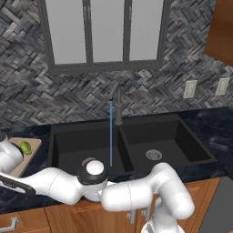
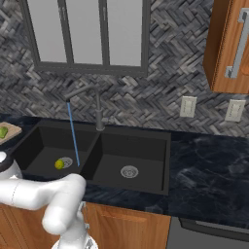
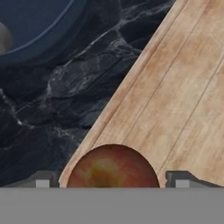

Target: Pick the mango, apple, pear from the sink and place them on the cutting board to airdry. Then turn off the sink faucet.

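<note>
One apple between the spread pincer fingers, on the cutting board

Two pincer (image 3: pixel 113 180) fingertips (image 3: pixel 181 179) stand apart, each just beside the apple (image 3: pixel 113 168), which sits on the cutting board (image 3: pixel 183 105) near its edge. Farther right, a yellow-green fruit (image 2: pixel 59 164) lies in the left basin of the sink (image 2: pixel 146 141); water runs from the sink faucet (image 2: pixel 98 109).

apple (image 3: pixel 113 168) cut off below (cutting board (image 3: pixel 175 109) too)

black marble counter (image 3: pixel 57 96), cutting board (image 3: pixel 183 96)
</note>
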{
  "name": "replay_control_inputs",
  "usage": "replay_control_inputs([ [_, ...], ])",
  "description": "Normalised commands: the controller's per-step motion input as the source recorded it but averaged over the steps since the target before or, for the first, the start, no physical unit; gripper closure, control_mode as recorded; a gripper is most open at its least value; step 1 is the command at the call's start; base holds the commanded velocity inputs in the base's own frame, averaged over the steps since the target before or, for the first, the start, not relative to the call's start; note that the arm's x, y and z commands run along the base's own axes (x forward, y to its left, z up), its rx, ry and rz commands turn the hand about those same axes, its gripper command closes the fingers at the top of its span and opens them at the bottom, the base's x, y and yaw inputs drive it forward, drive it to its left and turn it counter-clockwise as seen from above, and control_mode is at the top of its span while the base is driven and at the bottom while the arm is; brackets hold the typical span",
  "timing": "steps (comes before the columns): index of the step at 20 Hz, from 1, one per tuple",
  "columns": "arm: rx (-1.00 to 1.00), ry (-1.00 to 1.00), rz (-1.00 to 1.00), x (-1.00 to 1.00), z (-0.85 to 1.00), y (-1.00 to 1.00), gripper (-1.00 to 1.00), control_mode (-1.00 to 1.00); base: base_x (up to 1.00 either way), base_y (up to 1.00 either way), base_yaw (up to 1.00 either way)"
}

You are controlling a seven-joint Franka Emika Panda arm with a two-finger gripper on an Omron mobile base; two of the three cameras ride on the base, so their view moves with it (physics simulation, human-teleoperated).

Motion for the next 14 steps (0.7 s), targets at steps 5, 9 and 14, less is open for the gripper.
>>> replay_control_inputs([
  [5,0.0,0.0,0.0,0.01,0.02,0.01,-1.0,-1.0,0.0,0.0,0.0],
  [9,0.0,0.0,0.0,-0.01,0.1,-0.17,-1.0,-1.0,0.0,0.0,0.0],
  [14,0.01,-0.08,0.0,-0.01,0.17,-0.5,-1.0,-1.0,0.0,0.0,0.0],
])
